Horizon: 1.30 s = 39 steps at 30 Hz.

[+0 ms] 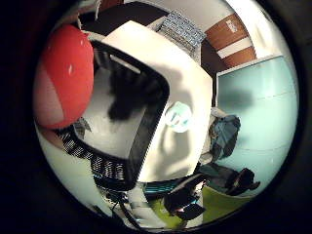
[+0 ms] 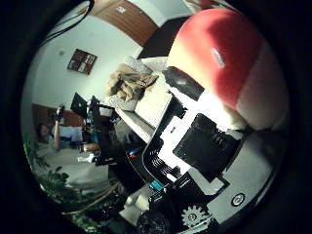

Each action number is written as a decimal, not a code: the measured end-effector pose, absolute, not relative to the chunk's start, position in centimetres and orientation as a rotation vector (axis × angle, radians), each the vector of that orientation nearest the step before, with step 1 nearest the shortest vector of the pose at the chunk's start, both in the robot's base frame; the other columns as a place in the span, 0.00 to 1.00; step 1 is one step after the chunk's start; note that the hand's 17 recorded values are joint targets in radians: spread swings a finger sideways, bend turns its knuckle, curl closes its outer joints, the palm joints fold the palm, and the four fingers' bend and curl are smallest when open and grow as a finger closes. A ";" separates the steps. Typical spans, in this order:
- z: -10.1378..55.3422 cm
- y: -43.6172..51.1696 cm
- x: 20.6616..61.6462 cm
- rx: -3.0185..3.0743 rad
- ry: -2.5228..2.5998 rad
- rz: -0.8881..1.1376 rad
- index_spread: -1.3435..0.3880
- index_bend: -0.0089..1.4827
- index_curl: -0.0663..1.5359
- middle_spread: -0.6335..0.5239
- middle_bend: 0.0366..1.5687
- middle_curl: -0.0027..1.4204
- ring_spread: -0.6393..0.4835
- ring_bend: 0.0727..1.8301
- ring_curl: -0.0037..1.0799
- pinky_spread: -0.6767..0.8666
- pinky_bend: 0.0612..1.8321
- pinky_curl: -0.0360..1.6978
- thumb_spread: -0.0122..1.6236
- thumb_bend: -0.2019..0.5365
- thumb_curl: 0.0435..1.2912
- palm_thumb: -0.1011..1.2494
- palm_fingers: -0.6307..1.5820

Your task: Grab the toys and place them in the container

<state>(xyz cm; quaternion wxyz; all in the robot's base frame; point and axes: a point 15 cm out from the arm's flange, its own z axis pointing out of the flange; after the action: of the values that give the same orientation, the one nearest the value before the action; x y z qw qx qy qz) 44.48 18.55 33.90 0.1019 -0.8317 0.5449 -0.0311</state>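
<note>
**Fingers curled on a red toy above the black container**

Fingers (image 2: 207, 146) of white and black parts bend in around a big red toy (image 1: 66, 75), rounded and glossy, with a paler cream patch on one side. It fills a large share of both palm views, so it sits right against the palm, and the right hand (image 2: 195, 195) has it clasped, with one dark fingertip pressed to its surface.

From where the palm looks, the hand is turned over a black container (image 1: 165, 102) with a rim and slotted sides. The toy hangs just beside that rim, at the edge of the opening. A dark shadow falls on the container's pale floor, which shows no toy lying on it.

Beyond the container lies a pale blue surface (image 1: 263, 107), with a bundle of dark cloth (image 1: 224, 134) at its edge. Farther off, a heap of tan fabric (image 2: 130, 83) rests on a pale couch (image 2: 146, 105).
</note>
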 end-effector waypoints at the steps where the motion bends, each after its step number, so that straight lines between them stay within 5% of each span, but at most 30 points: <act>1: 33.8 18.1 44.5 -2.461 1.617 -0.095 0.50 0.12 0.50 0.33 0.49 0.48 0.28 0.56 0.48 0.07 0.40 0.41 0.71 0.24 0.35 0.64 0.66; 4: 33.7 16.9 44.7 -2.471 1.632 -0.108 0.49 0.13 0.46 0.33 0.41 0.45 0.30 0.53 0.47 0.18 0.39 0.43 0.71 0.24 0.33 0.61 0.50; 7: 33.4 16.1 43.8 -2.508 1.647 -0.084 0.50 0.12 0.40 0.42 0.27 0.38 0.42 0.45 0.41 0.38 0.42 0.44 0.71 0.23 0.30 0.55 0.36; 11: 33.4 15.3 41.6 -2.581 1.653 -0.012 0.51 0.12 0.32 0.52 0.18 0.31 0.64 0.33 0.31 0.64 0.44 0.41 0.71 0.23 0.27 0.49 0.30; 16: 36.7 14.8 40.2 -2.590 1.625 -0.018 0.52 0.11 0.26 0.57 0.14 0.27 0.73 0.27 0.26 0.77 0.41 0.34 0.69 0.24 0.23 0.45 0.29; 29: 43.8 8.1 40.3 -2.509 1.711 -0.139 0.55 0.11 0.22 0.57 0.12 0.24 0.74 0.23 0.22 0.77 0.35 0.25 0.68 0.24 0.21 0.43 0.33; 39: 39.3 0.6 43.0 -2.468 1.937 -0.091 0.56 0.11 0.20 0.56 0.11 0.24 0.74 0.22 0.22 0.77 0.34 0.22 0.68 0.24 0.21 0.43 0.33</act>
<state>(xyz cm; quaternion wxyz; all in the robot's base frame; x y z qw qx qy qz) 42.96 0.59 39.35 0.0017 -0.7863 0.6171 -0.0291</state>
